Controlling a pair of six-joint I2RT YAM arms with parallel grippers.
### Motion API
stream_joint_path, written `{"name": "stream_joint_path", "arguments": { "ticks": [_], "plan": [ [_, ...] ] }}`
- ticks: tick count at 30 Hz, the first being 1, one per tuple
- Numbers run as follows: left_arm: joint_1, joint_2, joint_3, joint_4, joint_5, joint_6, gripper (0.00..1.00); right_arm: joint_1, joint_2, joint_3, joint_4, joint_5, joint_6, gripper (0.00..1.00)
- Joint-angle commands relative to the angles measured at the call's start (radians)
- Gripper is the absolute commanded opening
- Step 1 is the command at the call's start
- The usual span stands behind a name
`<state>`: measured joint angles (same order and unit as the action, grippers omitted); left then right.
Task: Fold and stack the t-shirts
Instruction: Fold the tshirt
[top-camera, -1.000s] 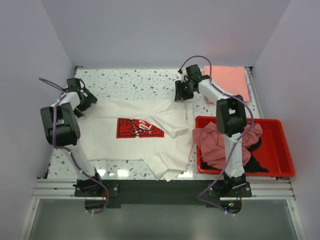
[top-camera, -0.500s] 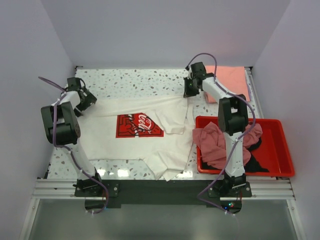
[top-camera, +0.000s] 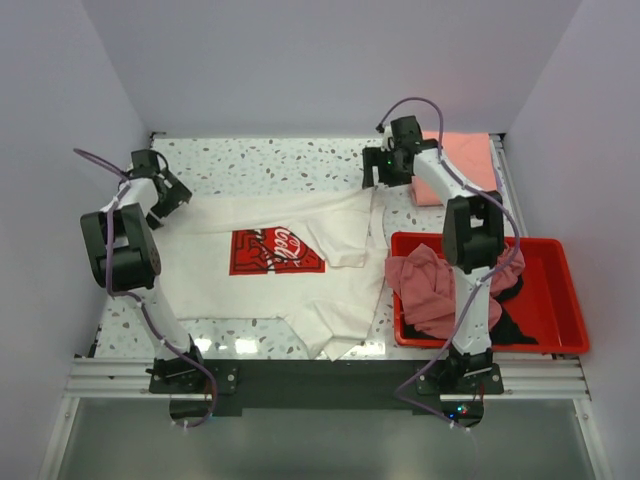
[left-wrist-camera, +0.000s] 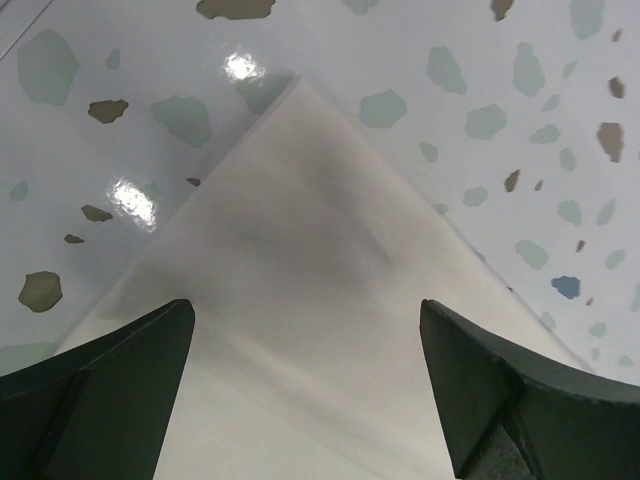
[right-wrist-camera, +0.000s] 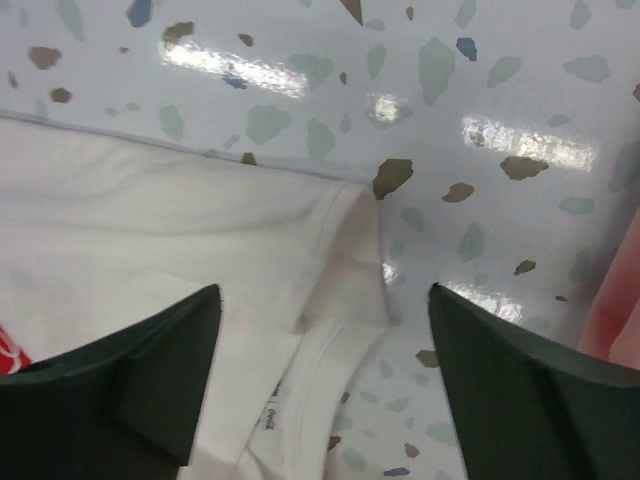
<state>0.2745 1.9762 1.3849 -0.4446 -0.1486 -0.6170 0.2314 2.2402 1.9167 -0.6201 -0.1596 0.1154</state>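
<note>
A white t-shirt (top-camera: 300, 285) with a square red Coca-Cola print (top-camera: 277, 251) lies spread across the speckled table (top-camera: 260, 160), one flap folded over beside the print. My left gripper (top-camera: 170, 193) hovers open over the shirt's far-left corner (left-wrist-camera: 300, 230), nothing between its fingers (left-wrist-camera: 120, 370). My right gripper (top-camera: 373, 176) hangs open above the shirt's far-right edge, where a hem and the collar (right-wrist-camera: 330, 330) bunch; it holds nothing. A folded salmon-pink shirt (top-camera: 462, 163) lies at the far right. A dusty-pink shirt (top-camera: 425, 288) and a black one (top-camera: 512, 322) sit in the bin.
The red plastic bin (top-camera: 560, 300) stands at the right near the front, close beside the white shirt's right edge. White walls close in the table on the left, back and right. One of the shirt's sleeves lies near the table's front edge (top-camera: 250, 345).
The right gripper pulled the shirt's folded-over part back and to the right, uncovering more of the red print, then opened and let the cloth go. The left gripper barely moved.
</note>
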Motion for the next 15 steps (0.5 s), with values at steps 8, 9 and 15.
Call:
{"name": "stream_joint_path", "arguments": {
  "ticks": [8,9,15],
  "plan": [
    [-0.121,-0.496,-0.160,-0.020,0.040,-0.059,1.00,0.294,-0.493,-0.395,0.081,-0.015,-0.060,0.99],
    [-0.135,-0.576,-0.250,-0.016,0.035,-0.067,1.00,0.365,-0.508,-0.428,0.112,-0.017,-0.059,0.99],
    [-0.225,-0.818,-0.582,-0.011,0.063,-0.144,1.00,0.569,-0.458,-0.490,0.071,-0.009,-0.106,0.81]
  ]
}}
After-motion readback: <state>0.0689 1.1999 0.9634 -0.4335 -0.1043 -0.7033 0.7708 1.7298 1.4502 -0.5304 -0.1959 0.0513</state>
